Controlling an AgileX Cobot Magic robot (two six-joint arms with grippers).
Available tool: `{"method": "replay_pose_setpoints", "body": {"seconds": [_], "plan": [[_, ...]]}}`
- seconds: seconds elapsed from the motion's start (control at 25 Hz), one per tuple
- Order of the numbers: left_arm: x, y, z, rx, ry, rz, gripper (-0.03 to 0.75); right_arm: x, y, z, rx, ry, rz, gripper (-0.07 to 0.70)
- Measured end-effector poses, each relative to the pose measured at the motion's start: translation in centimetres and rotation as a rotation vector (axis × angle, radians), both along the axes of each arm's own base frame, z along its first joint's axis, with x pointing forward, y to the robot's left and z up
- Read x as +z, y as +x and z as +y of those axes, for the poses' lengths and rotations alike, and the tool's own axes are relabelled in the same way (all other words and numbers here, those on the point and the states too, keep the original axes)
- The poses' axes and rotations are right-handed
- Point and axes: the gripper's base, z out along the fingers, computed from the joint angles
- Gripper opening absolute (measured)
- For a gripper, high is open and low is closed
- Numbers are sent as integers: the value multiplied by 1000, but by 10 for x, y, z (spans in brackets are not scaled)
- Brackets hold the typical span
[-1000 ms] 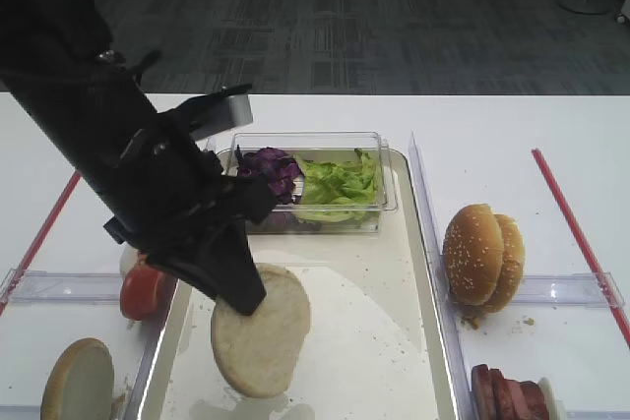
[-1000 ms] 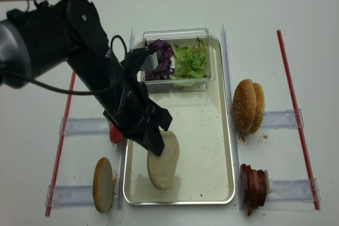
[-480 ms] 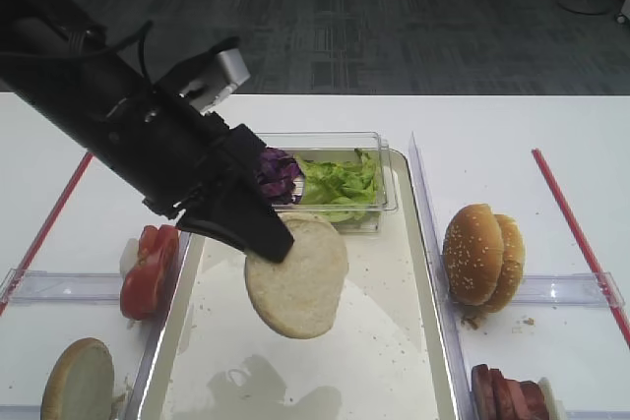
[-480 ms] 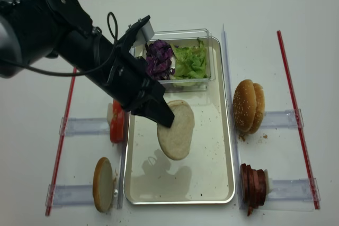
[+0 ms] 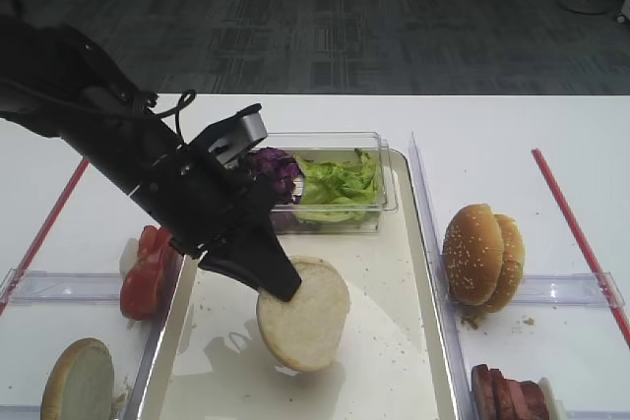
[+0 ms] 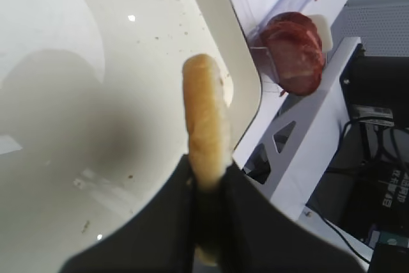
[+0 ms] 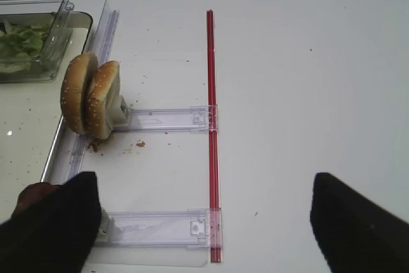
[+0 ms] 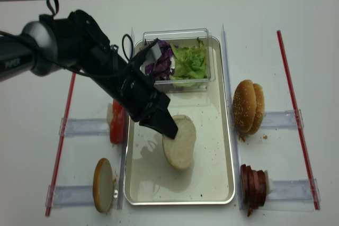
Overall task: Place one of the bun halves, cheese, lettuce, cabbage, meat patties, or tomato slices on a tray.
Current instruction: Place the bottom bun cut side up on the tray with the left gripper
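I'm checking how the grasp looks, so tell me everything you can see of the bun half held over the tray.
The bun half is a round, flat disc with a pale cream cut face and a tan, seedless crust along its rim. It looks soft and bready. The left pincer is shut on one edge of it, with a finger on each face. It hangs tilted above the middle of the metal tray, cut face towards the high cameras; whether its low edge touches the tray is unclear.

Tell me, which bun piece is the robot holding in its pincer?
The pale, seedless bun half over the tray, pinched in the left pincer. The sesame buns stand right of the tray, and another plain half stands at its left.
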Motion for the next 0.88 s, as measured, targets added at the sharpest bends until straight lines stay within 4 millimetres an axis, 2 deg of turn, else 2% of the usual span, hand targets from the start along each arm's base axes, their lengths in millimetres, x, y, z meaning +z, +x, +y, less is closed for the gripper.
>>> {"method": "replay_pose_setpoints", "body": {"seconds": [0.12, 0.4, 0.88], "plan": [[-7, 8, -3, -5, 2, 1, 31, 0, 0, 0, 0, 0, 0, 676], [-11, 27, -8, -17, 9, -31, 31, 0, 0, 0, 0, 0, 0, 676], [-24, 28, -4, -49, 87, -15, 31, 0, 0, 0, 0, 0, 0, 676]]}}
